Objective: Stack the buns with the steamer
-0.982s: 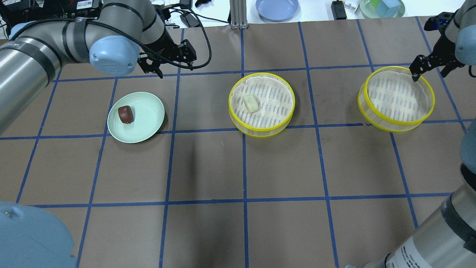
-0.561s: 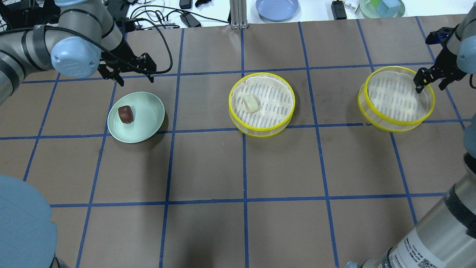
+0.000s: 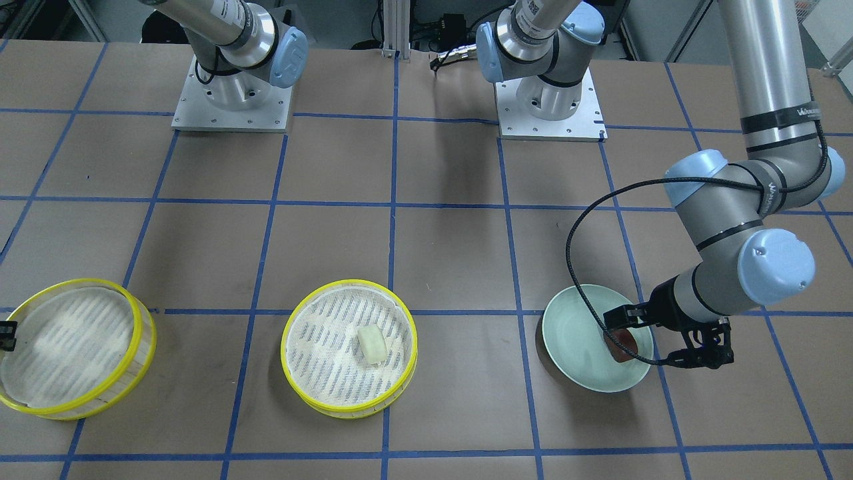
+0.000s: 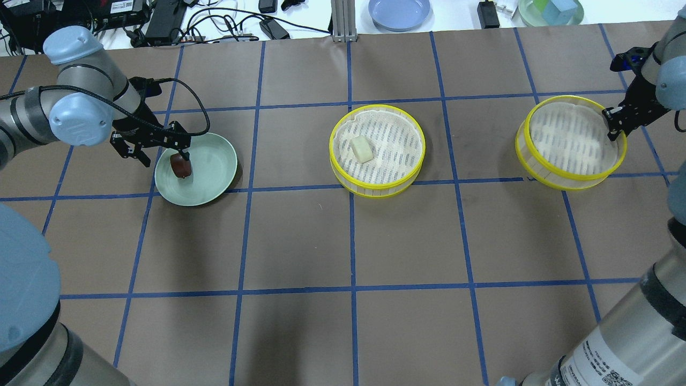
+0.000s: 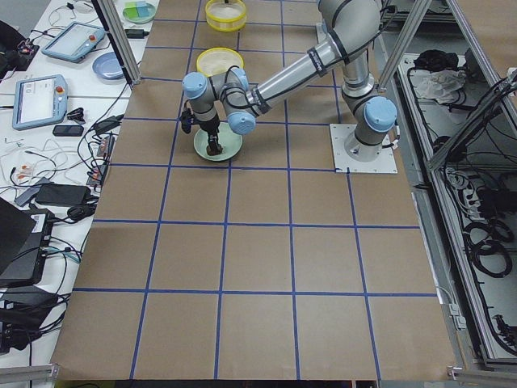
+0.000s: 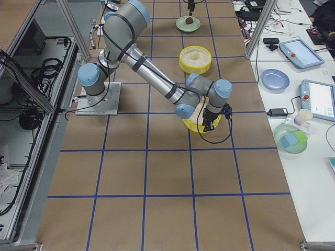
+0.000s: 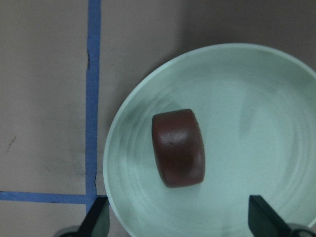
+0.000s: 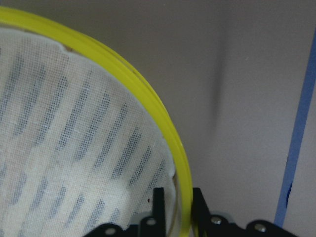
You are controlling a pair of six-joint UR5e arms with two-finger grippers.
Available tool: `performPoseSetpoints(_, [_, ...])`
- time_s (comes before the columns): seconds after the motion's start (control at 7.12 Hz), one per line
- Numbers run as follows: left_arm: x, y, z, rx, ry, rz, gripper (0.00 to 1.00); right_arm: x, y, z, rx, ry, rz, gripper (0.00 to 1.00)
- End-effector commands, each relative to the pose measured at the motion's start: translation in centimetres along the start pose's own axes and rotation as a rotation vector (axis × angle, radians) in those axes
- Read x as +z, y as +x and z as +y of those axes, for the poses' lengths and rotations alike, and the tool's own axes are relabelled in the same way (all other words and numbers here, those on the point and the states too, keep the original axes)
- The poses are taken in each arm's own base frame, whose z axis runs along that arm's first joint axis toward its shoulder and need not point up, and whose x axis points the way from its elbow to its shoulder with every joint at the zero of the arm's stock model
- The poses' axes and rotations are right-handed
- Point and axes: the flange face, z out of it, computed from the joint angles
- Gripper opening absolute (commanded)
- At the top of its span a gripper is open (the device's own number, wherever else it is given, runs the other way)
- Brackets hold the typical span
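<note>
**Operator:** Where are your claws?

**Me:** My left claw [image 4: 164,155] hangs over the brown bun [image 7: 177,147]. It is spread wider than the bun and grips nothing. My right claw [image 8: 177,200] is closing on the yellow rim of the empty steamer tier [image 4: 563,182], with 1 finger inside the wall and 1 outside.

**Operator:** How will the bun handle?

**Me:** I judge it light, probably soft, and smooth-skinned. I'd take it low across its narrower width and squeeze gently. The tier looks light but thin-walled, so a pinch at 1 rim point may let it tilt.

**Operator:** What holds what?

**Me:** The brown bun lies alone on the pale green plate [image 7: 256,108], toward 1 side. The cream bun [image 4: 362,148] lies off centre in the middle steamer tier [image 4: 375,190]. The tier at my right holds nothing. All 3 stand well apart on the worktop [image 4: 300,241].
</note>
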Motion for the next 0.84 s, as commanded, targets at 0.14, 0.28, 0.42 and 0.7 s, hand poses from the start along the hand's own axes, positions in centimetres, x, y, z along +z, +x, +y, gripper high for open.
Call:
performPoseSetpoints(0.14, [1.5,-0.1,-1.3,-0.176,0.002,0.034,0.94,-2.7,-0.7,0.8,0.007,0.014,0.002,0.00])
performPoseSetpoints(0.28, [1.5,0.0,-2.0,-0.205,0.009,0.057,0.86,-4.1,-1.9,1.2,0.047,-0.003,-0.008,0.00])
performPoseSetpoints(0.42, [1.9,0.0,-2.6,-0.214,0.006,0.059,0.74,-7.6,-5.9,1.8,0.082,-0.029,-0.021,0.00])
performPoseSetpoints(0.7, [2.6,-0.1,-2.7,-0.215,-0.006,0.061,0.09,-12.6,-17.8,0.7,0.086,0.030,-0.033,0.00])
